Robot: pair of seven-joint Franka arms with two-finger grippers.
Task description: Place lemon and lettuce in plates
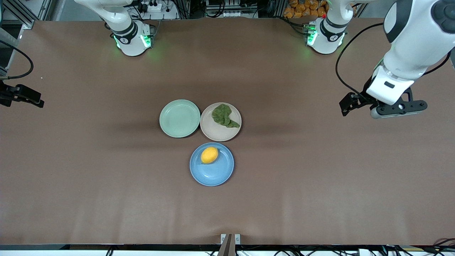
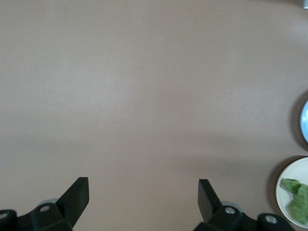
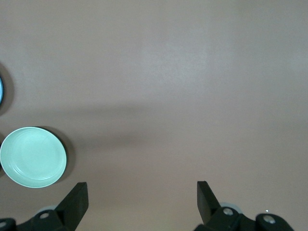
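Right gripper (image 1: 21, 96) sits at the front view's edge, mostly cut off there, only a dark piece and cable showing. In the right wrist view the blue plate (image 3: 1, 90) is just a sliver at the border, and the mint plate (image 3: 32, 157) is complete but for a hair. Left wrist view clips the beige plate (image 2: 288, 178) and the lettuce (image 2: 299, 201) at the frame edge; the blue plate (image 2: 304, 120) is a thin arc there. Both wrist views cut their own gripper bodies off, only fingertips (image 2: 77, 195) showing.

Three plates (image 1: 212, 177), one lemon (image 1: 209, 155), one lettuce (image 1: 224, 116) leaf, two arms.
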